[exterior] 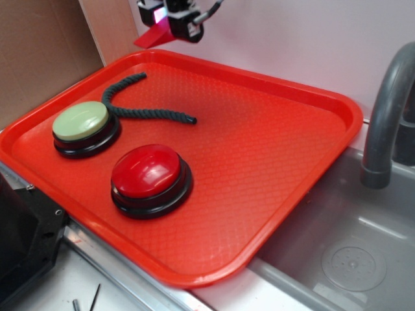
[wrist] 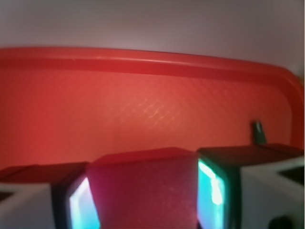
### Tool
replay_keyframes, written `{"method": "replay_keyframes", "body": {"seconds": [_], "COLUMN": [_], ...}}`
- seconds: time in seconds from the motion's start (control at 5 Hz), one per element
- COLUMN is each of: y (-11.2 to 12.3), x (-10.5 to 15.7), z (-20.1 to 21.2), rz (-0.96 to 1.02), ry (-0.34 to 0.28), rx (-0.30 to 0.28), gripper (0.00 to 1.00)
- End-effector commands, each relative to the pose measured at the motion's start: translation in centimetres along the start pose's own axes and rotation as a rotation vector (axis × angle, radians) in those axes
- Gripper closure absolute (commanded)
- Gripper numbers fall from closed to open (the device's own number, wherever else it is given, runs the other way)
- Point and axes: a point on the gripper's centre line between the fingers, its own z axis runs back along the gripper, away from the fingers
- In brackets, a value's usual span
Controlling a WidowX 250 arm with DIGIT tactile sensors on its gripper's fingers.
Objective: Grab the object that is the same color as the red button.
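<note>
Nearest the exterior camera, the red button (exterior: 148, 171) sits glossy on its black base toward the front of the red tray (exterior: 285, 194), with the pale green button (exterior: 82, 122) just behind it to the left and a dark green rope (exterior: 139, 110) curling beyond both. A grey sink (exterior: 350, 259) and faucet (exterior: 386, 116) flank the tray on the right. High above the tray's far rim, the gripper (exterior: 170, 23) hangs in the air with the small red wedge block (exterior: 154, 35) pinched in its jaws, one pointed end jutting out to the left, clear of the tray.

Seen from the wrist, the same gripper (wrist: 143, 195) fills the bottom of the frame, its two glowing fingers (wrist: 212, 191) pressed against opposite flat sides of the wedge (wrist: 143, 188), the tray (wrist: 143, 95) blurred beyond.

Judging by its size and matte, solid look, the block is likely light and rigid, unlikely to slip or crush. Its sloped faces could squirt free under pressure, so the parallel flat sides now clamped look like the sound place to hold.
</note>
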Motion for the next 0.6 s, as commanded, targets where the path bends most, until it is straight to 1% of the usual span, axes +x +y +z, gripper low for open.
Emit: {"method": "replay_keyframes", "body": {"seconds": [0.0,0.2,0.4], "y": [-4.3,-6.3,-8.9], "x": [-1.0,-2.7,-3.6], "z": [8.1,9.6,9.6], "rz": [0.082,0.072,0.069], "ry": [-0.144,-0.183,-0.181], "rx": [-0.095,-0.064,-0.005], "gripper": [1.00,1.00,1.00]}}
